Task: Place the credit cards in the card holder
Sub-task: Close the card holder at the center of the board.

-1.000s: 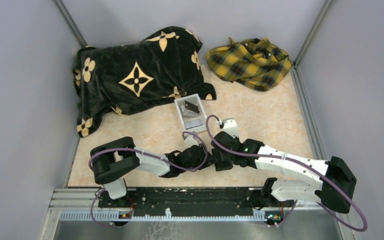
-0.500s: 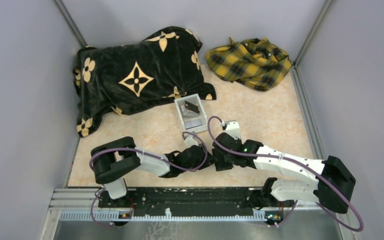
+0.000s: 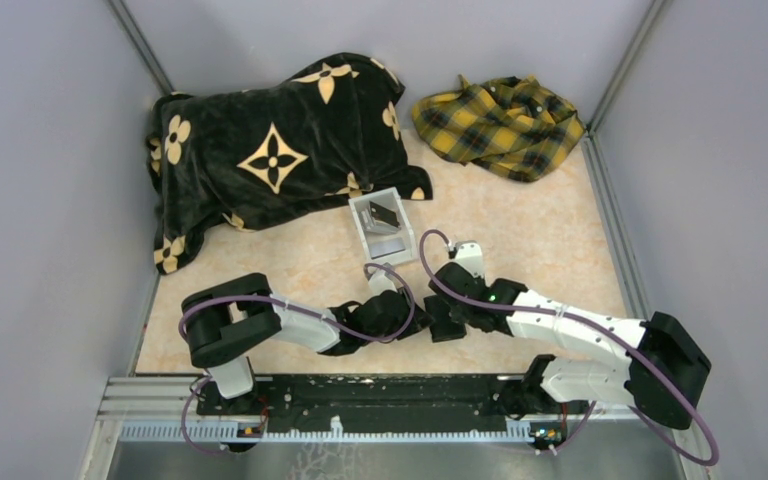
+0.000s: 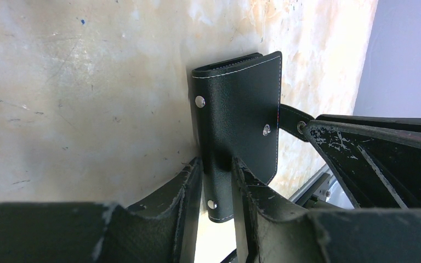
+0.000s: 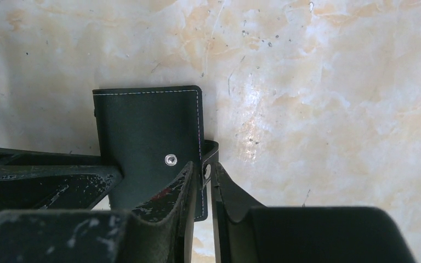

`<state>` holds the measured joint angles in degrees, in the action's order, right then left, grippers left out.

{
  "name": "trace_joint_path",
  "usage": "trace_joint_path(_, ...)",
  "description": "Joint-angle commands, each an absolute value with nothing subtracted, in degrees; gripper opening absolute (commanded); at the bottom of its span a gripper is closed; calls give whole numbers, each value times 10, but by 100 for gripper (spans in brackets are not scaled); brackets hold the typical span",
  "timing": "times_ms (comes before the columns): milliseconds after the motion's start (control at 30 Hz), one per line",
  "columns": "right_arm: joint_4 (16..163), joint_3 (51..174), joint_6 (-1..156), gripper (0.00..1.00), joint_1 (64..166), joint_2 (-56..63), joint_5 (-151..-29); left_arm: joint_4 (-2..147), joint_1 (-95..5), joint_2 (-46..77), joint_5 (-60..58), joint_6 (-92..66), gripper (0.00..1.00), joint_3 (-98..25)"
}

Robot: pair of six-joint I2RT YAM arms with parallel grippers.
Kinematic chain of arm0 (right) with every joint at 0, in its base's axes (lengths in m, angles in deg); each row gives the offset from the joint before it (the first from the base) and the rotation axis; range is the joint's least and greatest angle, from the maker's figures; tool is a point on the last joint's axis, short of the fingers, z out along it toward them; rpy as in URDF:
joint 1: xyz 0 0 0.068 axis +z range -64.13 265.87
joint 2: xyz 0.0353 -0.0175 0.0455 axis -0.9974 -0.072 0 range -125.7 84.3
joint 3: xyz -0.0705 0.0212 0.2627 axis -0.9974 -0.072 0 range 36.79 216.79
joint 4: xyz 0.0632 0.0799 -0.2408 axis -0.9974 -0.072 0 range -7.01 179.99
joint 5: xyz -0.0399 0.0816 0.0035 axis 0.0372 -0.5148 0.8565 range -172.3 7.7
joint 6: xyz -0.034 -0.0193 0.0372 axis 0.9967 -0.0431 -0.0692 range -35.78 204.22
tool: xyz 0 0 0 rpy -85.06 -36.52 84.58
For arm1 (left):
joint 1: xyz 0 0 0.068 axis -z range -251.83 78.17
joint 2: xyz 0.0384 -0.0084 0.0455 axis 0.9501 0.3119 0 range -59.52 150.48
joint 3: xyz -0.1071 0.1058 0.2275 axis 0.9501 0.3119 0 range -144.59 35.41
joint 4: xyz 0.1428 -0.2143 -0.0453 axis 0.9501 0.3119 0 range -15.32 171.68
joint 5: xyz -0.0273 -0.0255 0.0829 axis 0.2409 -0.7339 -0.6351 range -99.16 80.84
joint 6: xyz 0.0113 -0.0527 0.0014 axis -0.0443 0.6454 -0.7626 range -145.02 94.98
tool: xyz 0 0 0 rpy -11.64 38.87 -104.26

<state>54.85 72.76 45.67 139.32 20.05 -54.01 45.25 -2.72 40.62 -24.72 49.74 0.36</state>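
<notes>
While the holder (image 4: 241,109) is folded shut, no card can go in; the task looks barely begun.

- Holder: black bifold, lying flat on the table (image 5: 334,82), at 6 o'clock from the table's middle. In the top view the two wrists partly hide it.
- Left gripper (image 4: 217,181): jaws pinching the folded holder across its thickness, near the lower studded edge.
- Right gripper (image 5: 203,172): jaws drawn in narrow on the strap (image 5: 210,150), at 3 o'clock of the holder in the right wrist view. The pinch looks to be on the strap's snap end; I cannot tell how firm it is.
- Inner slots: not visible from any view.
- Cards: one dark card (image 3: 384,214) and one pale card (image 3: 390,246) lie in the white box (image 3: 362,232) at mid-table, at 12 o'clock from the grippers and near them. Whether more lie under these I cannot tell.
- Beyond: black flowered blanket (image 3: 270,150) at 11 o'clock, yellow plaid cloth (image 3: 500,125) at 1 o'clock, both well apart from the work.

Judgement: nothing is stowed yet. What is left: pull the strap free, fold the holder open to bare the slots, then fetch each card from the box and slide it in. The strap pull is likely the step in hand.
</notes>
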Motion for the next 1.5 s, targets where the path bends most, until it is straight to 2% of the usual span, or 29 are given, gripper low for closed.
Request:
trace_joint_path(0,571,728,464,15,1389,196,-544,573,-30,446,-240,472,35,32)
trace_joint_path(533,574,726,462,0,1385,173,-557,563,-32,448,-236,471,35,37)
trace_joint_path(1467,599,752,491,0,1391,143,-589,548,-33,461,-227,470,35,34)
